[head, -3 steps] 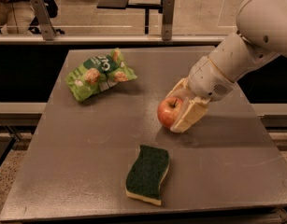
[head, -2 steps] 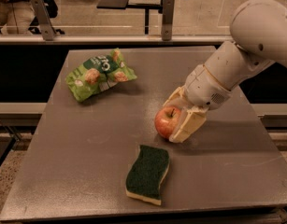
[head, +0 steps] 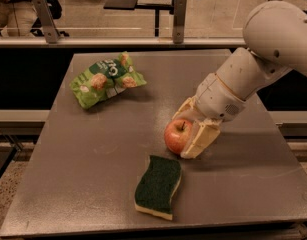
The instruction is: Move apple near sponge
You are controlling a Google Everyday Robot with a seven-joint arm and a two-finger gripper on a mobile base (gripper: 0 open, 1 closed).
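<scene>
Small red apple, yellowish on one flank, stem up, just right of the frame's centre. Sits on or barely off the worktop; cannot tell which. Probably handles as a firm, fairly light, round thing: stiff enough to take a squeeze without giving, but smooth-skinned and curved, so likely to roll or squirt out of a loose or off-centre pinch. Bruises under hard pressure, so calls for a moderate squeeze only. Best taken across the widest part at mid-height, pads on opposite flanks, clear of the stem.

Being let go at present: claw opening around the apple, one pale finger flat against the right-hand flank, the other behind it toward the upper right, partly hidden. Hangs off the white arm that fills the frame's upper right.

Sponge just below the apple, toward lower centre, dark green top up, pale yellow base showing along its near edge. Near the apple, not touching. Soft and flat, unlikely to shift unless nudged. Seems to leave little more than a gentle release, so as to keep the apple from rolling away.

Farther out, green snack bag in the upper left, well apart from both.
</scene>
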